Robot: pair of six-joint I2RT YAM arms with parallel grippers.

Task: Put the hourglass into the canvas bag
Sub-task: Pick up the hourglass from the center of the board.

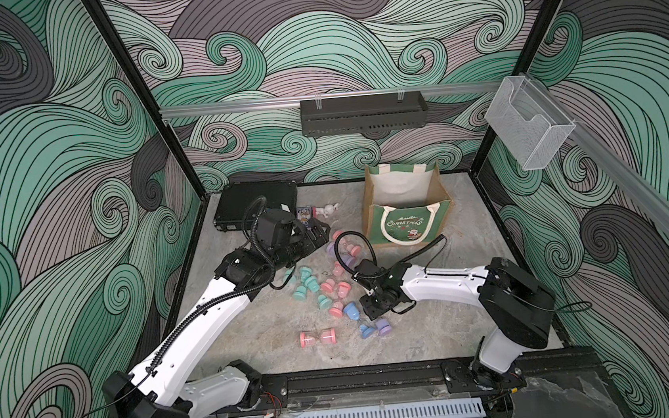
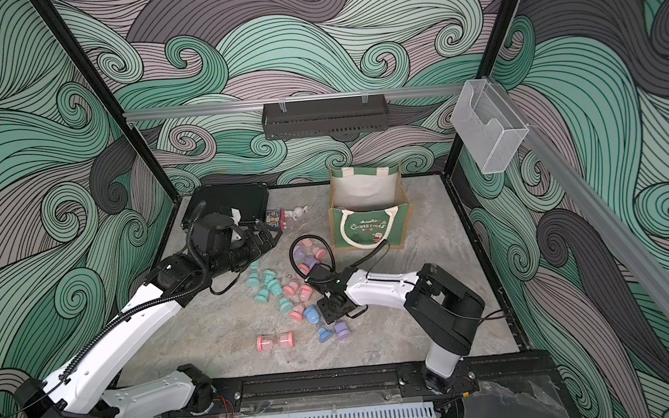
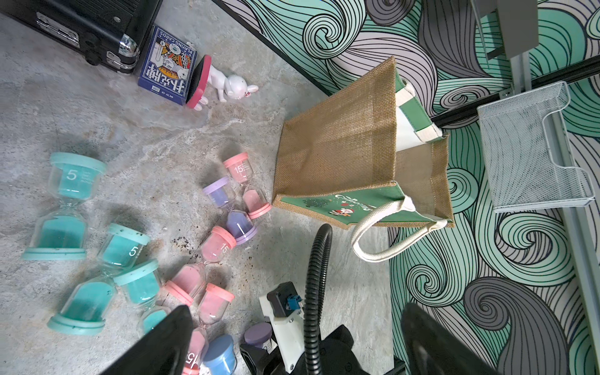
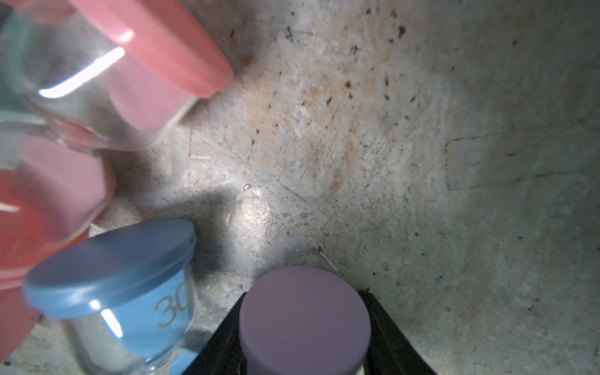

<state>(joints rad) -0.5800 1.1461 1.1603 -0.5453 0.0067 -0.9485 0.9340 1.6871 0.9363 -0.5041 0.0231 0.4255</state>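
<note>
While the right claw (image 4: 303, 293) is sitting low at the near edge of the pile (image 1: 325, 287), its jaws are pinching the top cap of a purple hourglass (image 4: 305, 321), one black finger against each side in the right wrist view. That hourglass is resting on the table (image 1: 439, 333), well apart from the bag (image 1: 404, 222), which is standing open at the back with the pile lying to the left. The left claw (image 3: 297, 313) is hanging spread and empty over the pile's far side, near the bag.

I am guessing the grip is the weak spot. The cap is looking smooth and round, and with the glass body hanging below, a quick lift could be letting it twist or slip out. A blue hourglass (image 4: 110, 269) is tilting just beside the purple one and a pink hourglass (image 4: 156, 48) is lying close by, so either could be getting knocked and rolling. On the way over, the load could be clipping the left arm (image 1: 209, 308) or catching the white handle (image 3: 376, 258) drooping over the bag's front.

Grey marbled stone, scuffed and speckled with dark grit, is forming the table. Teal and grey swirls are covering the walls (image 1: 309, 34); a black case (image 1: 256, 202), a card box (image 3: 167, 65) and a white rabbit (image 3: 233, 86) are lying at the back left.
</note>
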